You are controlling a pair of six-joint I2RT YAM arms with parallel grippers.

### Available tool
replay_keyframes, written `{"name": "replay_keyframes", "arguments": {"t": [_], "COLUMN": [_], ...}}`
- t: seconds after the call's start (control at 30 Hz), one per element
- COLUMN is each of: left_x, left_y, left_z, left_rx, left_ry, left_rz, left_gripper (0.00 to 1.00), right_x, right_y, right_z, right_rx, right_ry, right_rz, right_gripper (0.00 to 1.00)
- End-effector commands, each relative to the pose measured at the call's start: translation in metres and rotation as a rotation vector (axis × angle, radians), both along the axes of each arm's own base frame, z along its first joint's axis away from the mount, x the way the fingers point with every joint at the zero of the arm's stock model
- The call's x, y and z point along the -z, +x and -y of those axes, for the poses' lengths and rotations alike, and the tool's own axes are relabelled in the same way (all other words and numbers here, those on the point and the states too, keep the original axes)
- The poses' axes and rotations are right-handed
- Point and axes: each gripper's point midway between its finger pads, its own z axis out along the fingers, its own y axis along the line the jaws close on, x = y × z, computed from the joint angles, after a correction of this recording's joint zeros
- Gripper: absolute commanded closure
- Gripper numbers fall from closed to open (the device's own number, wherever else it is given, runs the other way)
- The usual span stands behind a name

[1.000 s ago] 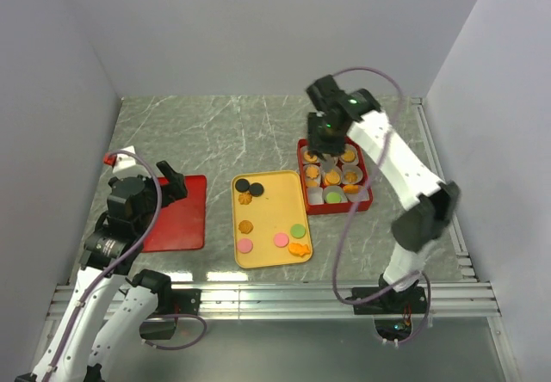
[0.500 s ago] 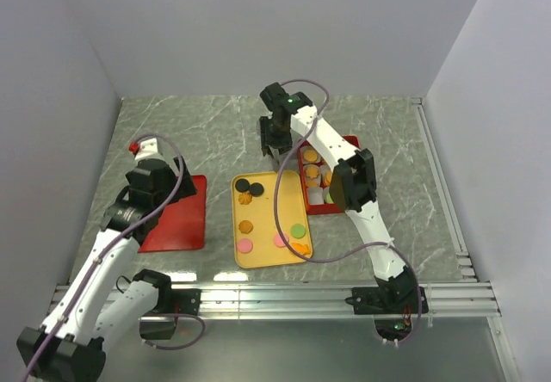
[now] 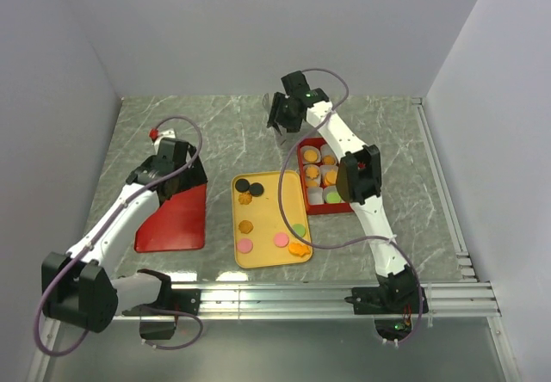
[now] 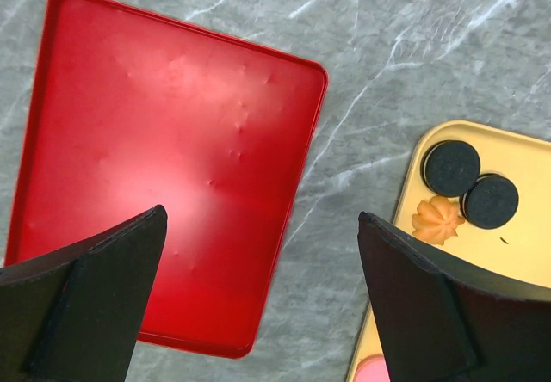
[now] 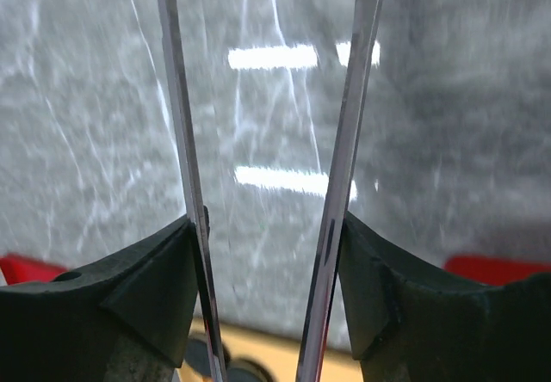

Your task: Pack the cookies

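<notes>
Several cookies (image 3: 281, 240) lie on the yellow tray (image 3: 274, 206): black, orange, brown, pink and green. More orange cookies sit in white cups (image 3: 315, 174) inside the red box (image 3: 301, 180). My right gripper (image 3: 286, 115) hangs over the table behind the tray, holding metal tongs (image 5: 178, 98). In the right wrist view my right gripper (image 5: 267, 223) presses both tong arms, which stand apart; their tips are out of frame. My left gripper (image 3: 182, 180) is open over the red lid (image 3: 172, 218). The left wrist view shows my left gripper (image 4: 260, 218) above the lid's right edge (image 4: 172, 158), with two black cookies (image 4: 451, 167) and an orange one (image 4: 437, 218).
The yellow tray (image 4: 516, 163) lies just right of the red lid, with a strip of grey marble table (image 4: 344, 184) between them. White walls close in the back and both sides. A metal rail (image 3: 275, 296) runs along the near edge.
My right arm swung left from above the red box to the back of the table behind the yellow tray. My left arm came down over the red lid.
</notes>
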Motion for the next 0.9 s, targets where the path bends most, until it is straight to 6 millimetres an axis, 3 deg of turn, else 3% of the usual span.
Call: {"name": "replay_keyframes", "arguments": {"t": [0.0,0.17,0.27,0.47,0.53,0.73,0.87], "left_x": [-0.020,-0.020,-0.002,0.014,0.018,0.033,0.045], "left_y": [0.016,0.023,0.018,-0.004,-0.010,-0.021,-0.020], "left_z": [0.006,0.013,0.017,0.024,0.030,0.030,0.025], "left_rx": [-0.017,0.007,0.027,0.045,0.063,0.078,0.047], "left_ry": [-0.040,-0.083,-0.085,-0.132,-0.164,-0.167,-0.144], "left_rz": [0.055,0.039,-0.079,-0.173,-0.191,-0.228,-0.248], "left_gripper": [0.00,0.00,0.01,0.01,0.01,0.01,0.01], "right_x": [-0.015,0.008,0.020,0.016,0.016,-0.011,-0.058], "right_y": [0.032,0.034,0.027,0.017,0.012,-0.011,-0.028], "right_z": [-0.023,-0.030,-0.034,-0.035,-0.033,-0.023,-0.012], "right_rx": [0.043,0.044,0.029,0.051,0.054,0.052,0.053], "right_ry": [0.062,0.013,-0.054,-0.128,-0.139,-0.198,-0.215], "right_rz": [0.152,0.162,0.168,0.182,0.162,0.162,0.192], "right_gripper": [0.33,0.30,0.27,0.23,0.11,0.04,0.03]}}
